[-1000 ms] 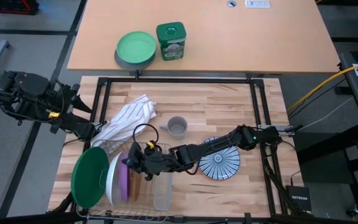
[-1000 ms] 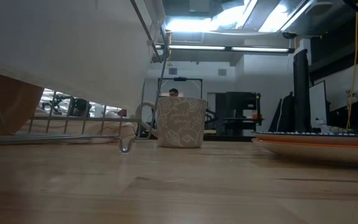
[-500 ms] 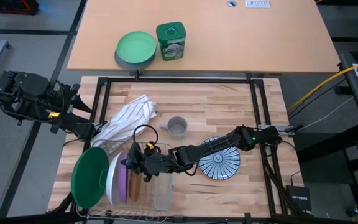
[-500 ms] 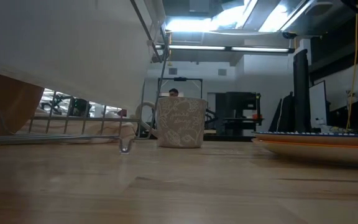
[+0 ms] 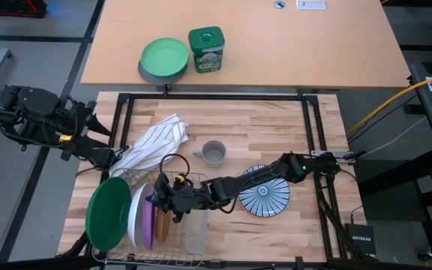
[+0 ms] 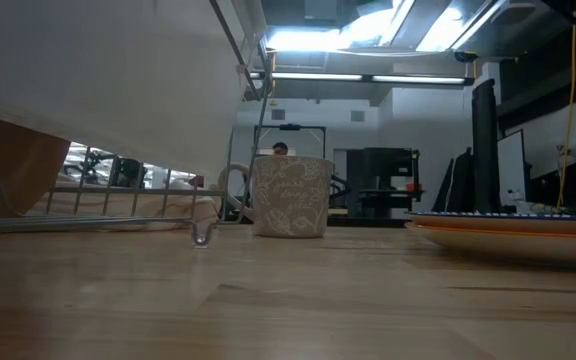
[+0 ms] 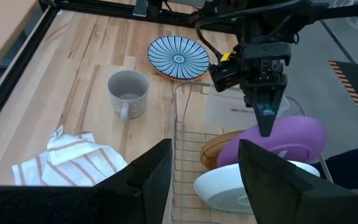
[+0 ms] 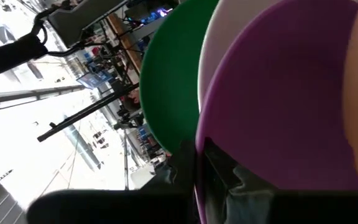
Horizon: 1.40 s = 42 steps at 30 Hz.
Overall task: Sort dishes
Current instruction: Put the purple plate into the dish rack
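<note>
1. The right arm stretches low across the wooden table (image 5: 276,120) from its right side, reaching over the blue-and-white striped plate (image 5: 265,196) toward the wire dish rack (image 5: 172,225) at the near left.
2. The right gripper (image 7: 266,121) points mostly sideways and slightly down at the rack, its fingers pressed together, tip at the rim of the purple plate (image 7: 278,142). I can't tell whether the rim is pinched between them or only touched.
3. The purple plate stands on edge in the rack, with the brown plate (image 7: 219,148) on one side and the white plate (image 7: 244,190) on the other; the large dark green plate (image 5: 108,213) leans at the rack's outer left end.
4. The striped plate lies flat on an orange-rimmed plate (image 6: 513,240), to the right of the rack.
5. The left arm is folded back off the table's left edge; the left gripper (image 7: 202,177) hangs there with its fingers spread and holds nothing.
6. A grey mug (image 5: 214,154) stands mid-table, beside a striped cloth (image 5: 156,142).
</note>
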Tool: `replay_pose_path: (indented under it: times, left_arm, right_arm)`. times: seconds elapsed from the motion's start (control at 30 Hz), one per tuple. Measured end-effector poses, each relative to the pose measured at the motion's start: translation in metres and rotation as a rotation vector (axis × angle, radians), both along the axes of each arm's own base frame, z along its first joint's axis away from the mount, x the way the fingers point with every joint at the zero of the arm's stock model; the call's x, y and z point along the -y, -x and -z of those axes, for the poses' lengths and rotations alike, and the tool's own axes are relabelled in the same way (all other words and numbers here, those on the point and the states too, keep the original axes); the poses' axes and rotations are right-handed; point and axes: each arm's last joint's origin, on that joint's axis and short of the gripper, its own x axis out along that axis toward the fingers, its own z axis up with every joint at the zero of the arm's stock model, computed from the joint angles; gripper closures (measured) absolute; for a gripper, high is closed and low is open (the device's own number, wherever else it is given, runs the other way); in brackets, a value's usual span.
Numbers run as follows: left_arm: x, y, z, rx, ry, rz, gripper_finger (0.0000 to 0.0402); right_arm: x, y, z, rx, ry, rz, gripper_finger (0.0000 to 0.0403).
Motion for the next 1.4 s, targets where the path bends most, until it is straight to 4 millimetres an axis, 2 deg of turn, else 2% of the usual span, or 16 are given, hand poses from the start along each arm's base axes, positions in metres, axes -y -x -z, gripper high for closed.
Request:
replay_pose_path:
  times: [0.7,1.07,1.4]
  left_arm:
    - [0.000,0.000,0.000,0.000,0.003,-0.002,0.0229]
    - [0.000,0.000,0.000,-0.002,0.012,-0.009,0.0229]
    - [0.000,0.000,0.000,-0.003,0.007,-0.005,0.0229]
  right_arm:
    - [0.000,0.000,0.008,-0.052,0.008,-0.006,0.0393]
    - [0.004,-0.011,0.028,-0.050,-0.010,0.015,0.0393]
    - [0.011,-0.009,0.039,-0.165,0.053,0.029,0.0389]
